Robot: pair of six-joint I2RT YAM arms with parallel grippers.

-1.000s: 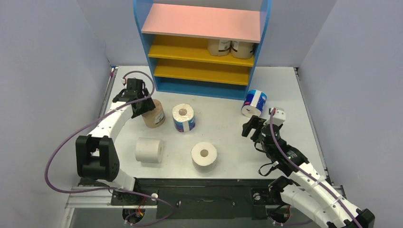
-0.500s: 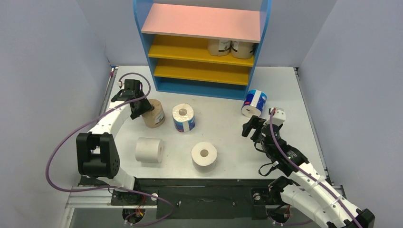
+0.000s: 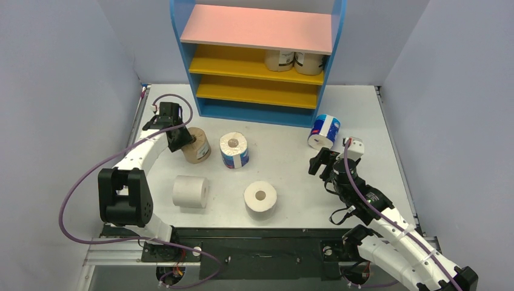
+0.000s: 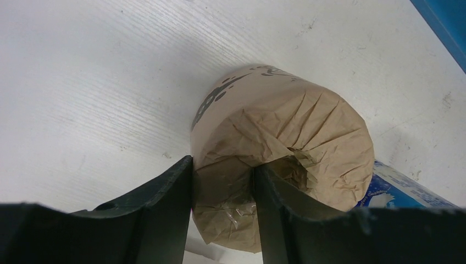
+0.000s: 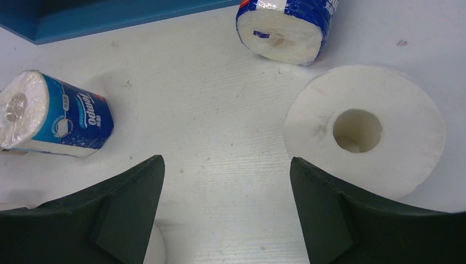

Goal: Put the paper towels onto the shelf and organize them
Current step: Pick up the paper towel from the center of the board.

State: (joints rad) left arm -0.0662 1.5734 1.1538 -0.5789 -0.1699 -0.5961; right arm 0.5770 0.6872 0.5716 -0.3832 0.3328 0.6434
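Observation:
The shelf (image 3: 257,30) stands at the back with two tan rolls (image 3: 294,60) on the right of its upper yellow board. My left gripper (image 3: 182,137) is closing on a tan-wrapped roll (image 3: 198,146) on the table, one finger in the core and one outside the wall; the roll fills the left wrist view (image 4: 286,126). A blue-and-white roll (image 3: 234,150) stands beside it. Another blue-and-white roll (image 3: 324,131) lies near the shelf's right foot. Two white rolls (image 3: 191,191) (image 3: 260,199) sit nearer. My right gripper (image 3: 317,161) is open and empty, with a white roll (image 5: 365,132) just beyond its right fingertip.
Grey walls close in the table on the left, right and back. The shelf's blue base (image 5: 110,14) shows at the top of the right wrist view, with the lying blue-and-white roll (image 5: 286,27) and the standing one (image 5: 55,115) ahead of my right fingers.
My left wrist has moved down slightly while closing on the tan roll, which stays about in place. The right arm has not moved.

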